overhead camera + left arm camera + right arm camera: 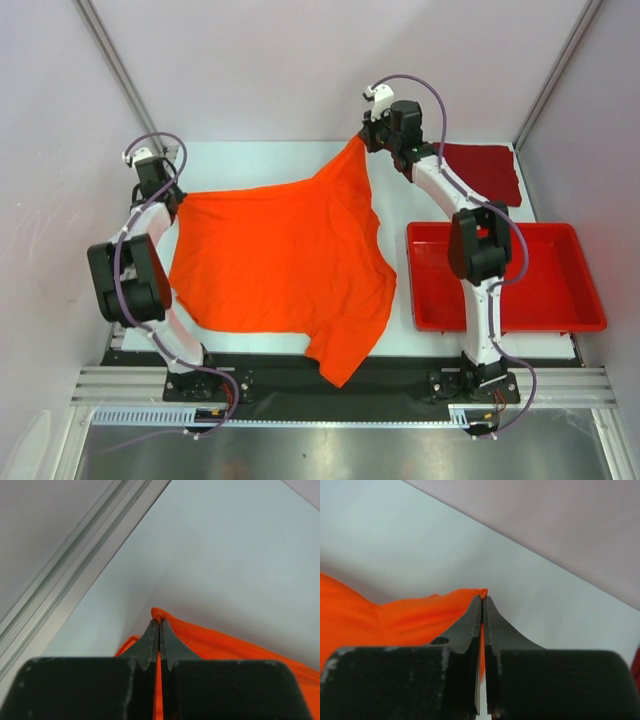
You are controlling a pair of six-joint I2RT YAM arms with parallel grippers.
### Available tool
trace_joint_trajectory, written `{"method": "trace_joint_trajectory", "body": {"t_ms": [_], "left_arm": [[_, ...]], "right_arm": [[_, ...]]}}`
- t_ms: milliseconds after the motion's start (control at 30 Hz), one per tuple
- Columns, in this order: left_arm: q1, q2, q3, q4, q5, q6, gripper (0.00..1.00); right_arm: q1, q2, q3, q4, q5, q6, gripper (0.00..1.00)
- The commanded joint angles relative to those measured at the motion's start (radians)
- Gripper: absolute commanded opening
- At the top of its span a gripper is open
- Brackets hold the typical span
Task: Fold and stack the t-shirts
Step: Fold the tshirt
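At the far right corner of the table (250, 158), behind the rigid red tray (520, 325), the dark red t-shirt (486, 170) lies as a folded square, so that half of the job looks done. The orange t-shirt (280, 260) is not folded: it is spread open across the middle of the table, with one corner trailing over the near edge onto the dark rail. The left gripper (178, 195) pinches the shirt's left edge, and the left wrist view shows its jaws pressed together with a thin line of orange cloth between them. The right gripper (364, 140) is clamped the same way on the shirt's far corner, which is drawn up to a point just left of the red square. With two corners in hand, this reads as pulling the orange shirt back and straight, before any fold. Left to do, by my judgement: all of its folds, then setting it on the dark red one to make the stack.
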Motion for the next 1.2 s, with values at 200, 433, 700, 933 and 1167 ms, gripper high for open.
{"method": "trace_joint_trajectory", "body": {"t_ms": [200,433,700,933,1167], "left_arm": [[-0.004,0.214,0.234,0.071,0.026,-0.052,0.0],[-0.002,0.362,0.394,0.03,0.023,-0.066,0.0],[0.0,0.487,0.568,-0.068,0.016,-0.058,0.0],[0.0,0.528,0.622,-0.116,0.007,-0.066,0.0],[0.01,0.522,0.688,-0.255,0.043,-0.074,0.0]], "right_arm": [[-0.015,0.261,0.381,-0.039,0.014,0.017,0.0],[-0.018,0.378,0.502,-0.015,0.081,0.012,0.0],[-0.024,0.47,0.583,0.077,0.129,0.02,0.0],[-0.015,0.466,0.62,0.03,0.12,0.06,0.0],[0.034,0.338,0.542,-0.185,0.124,0.069,0.0]]}}
